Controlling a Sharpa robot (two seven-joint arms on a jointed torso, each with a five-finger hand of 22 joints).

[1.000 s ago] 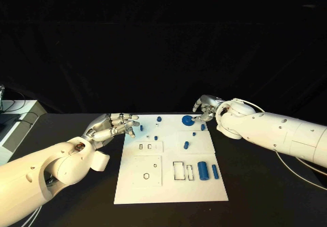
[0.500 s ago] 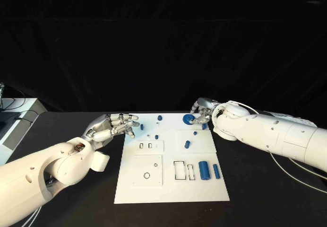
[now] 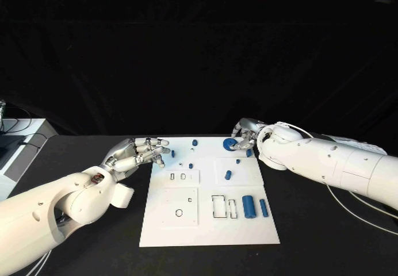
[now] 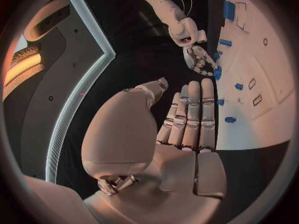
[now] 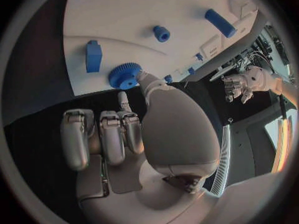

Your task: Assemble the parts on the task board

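Observation:
The white task board (image 3: 207, 221) lies in the middle of the black table. A blue gear (image 3: 229, 144) sits at its far right corner. My right hand (image 3: 249, 132) is on it, and in the right wrist view the thumb tip touches the blue gear's edge. My left hand (image 3: 137, 152) hovers at the board's far left edge with its fingers apart, holding nothing. A thick blue cylinder (image 3: 247, 202) and a thinner one (image 3: 263, 207) lie near the right edge. Small blue pegs (image 3: 227, 175) are scattered over the far half.
Rectangular slots (image 3: 217, 207) and a round hole (image 3: 178, 213) are cut in the board's near half. A blue block (image 5: 93, 56) stands close to the gear. White equipment (image 3: 16, 144) sits at the table's left edge. A cable (image 3: 348, 201) hangs by my right arm.
My right hand has shifted slightly left and down onto the gear, and its fingers have stayed closed. My left hand has barely moved.

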